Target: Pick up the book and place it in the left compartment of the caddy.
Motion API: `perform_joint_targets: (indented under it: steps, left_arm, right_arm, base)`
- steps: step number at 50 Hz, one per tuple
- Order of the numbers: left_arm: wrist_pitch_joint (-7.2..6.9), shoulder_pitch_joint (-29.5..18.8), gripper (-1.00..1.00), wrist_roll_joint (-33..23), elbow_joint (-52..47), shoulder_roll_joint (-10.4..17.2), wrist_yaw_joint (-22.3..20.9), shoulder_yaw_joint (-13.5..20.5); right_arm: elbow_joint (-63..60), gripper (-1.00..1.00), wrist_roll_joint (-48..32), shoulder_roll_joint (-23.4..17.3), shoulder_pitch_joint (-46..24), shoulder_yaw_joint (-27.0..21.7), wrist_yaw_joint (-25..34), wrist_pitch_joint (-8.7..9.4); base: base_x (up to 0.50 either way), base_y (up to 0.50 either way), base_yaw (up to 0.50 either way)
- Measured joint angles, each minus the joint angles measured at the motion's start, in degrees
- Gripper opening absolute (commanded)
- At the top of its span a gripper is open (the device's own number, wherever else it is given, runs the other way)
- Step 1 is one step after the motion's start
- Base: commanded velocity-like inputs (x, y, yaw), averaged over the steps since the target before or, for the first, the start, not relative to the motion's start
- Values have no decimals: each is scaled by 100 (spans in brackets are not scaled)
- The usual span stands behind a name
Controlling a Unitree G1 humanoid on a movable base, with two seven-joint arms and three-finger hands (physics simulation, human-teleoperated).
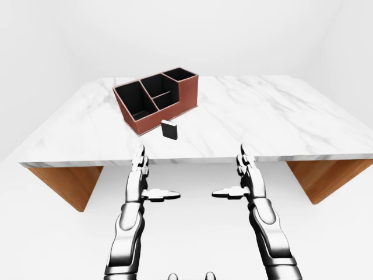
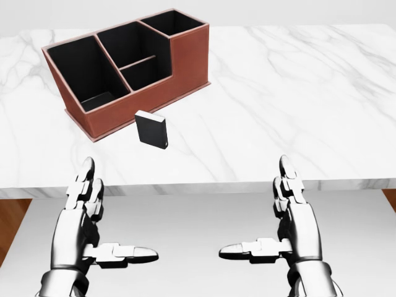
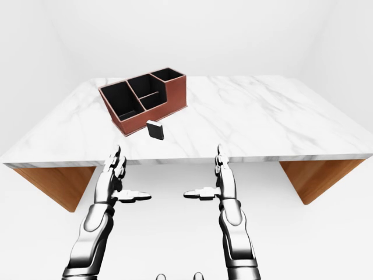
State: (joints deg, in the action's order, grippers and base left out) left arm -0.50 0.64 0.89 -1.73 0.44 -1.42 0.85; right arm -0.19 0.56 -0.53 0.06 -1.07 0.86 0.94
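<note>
Nearest the viewer, the left hand (image 2: pixel 86 216) and the right hand (image 2: pixel 291 216) hang below the near edge of the surface (image 2: pixel 297 99), palms turned toward each other. Their fingers (image 2: pixel 86 179) stand straight and close together, thumbs pointing inward, holding nothing. This looks like a ready stance taken ahead of any reach, with both hands well short of the task's things.

Farther in, the book (image 2: pixel 151 130) stands upright on the marble, dark and small, just beside the near wall of the caddy (image 2: pixel 185 59) and a little left of centre. It stands free, so fingers could likely close on it from either side.

The caddy sits at an angle, its large left compartment (image 2: pixel 80 71) open and nearest the book.

No brand, label or writing can be read on anything.
</note>
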Motion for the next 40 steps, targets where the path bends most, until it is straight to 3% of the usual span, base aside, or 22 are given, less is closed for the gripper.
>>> perform_joint_targets:
  steps: [13, 19, 40]
  left_arm:
    - [-219, 55, 100, 240, -360, 57, -189, 183]
    - [-450, 5, 100, 449, -602, 112, -202, 352]
    - [-450, -174, 100, 1289, -1684, 371, -192, 1069]
  right_arm:
    - [-214, 100, 103, -69, 92, -163, 137, 283]
    - [-409, 100, 169, -69, 161, -206, 183, 406]
    - [-1386, 100, 512, -9, 441, -206, 153, 406]
  base:
    - [0, 0, 0]
    - [0, 0, 0]
    - [0, 0, 0]
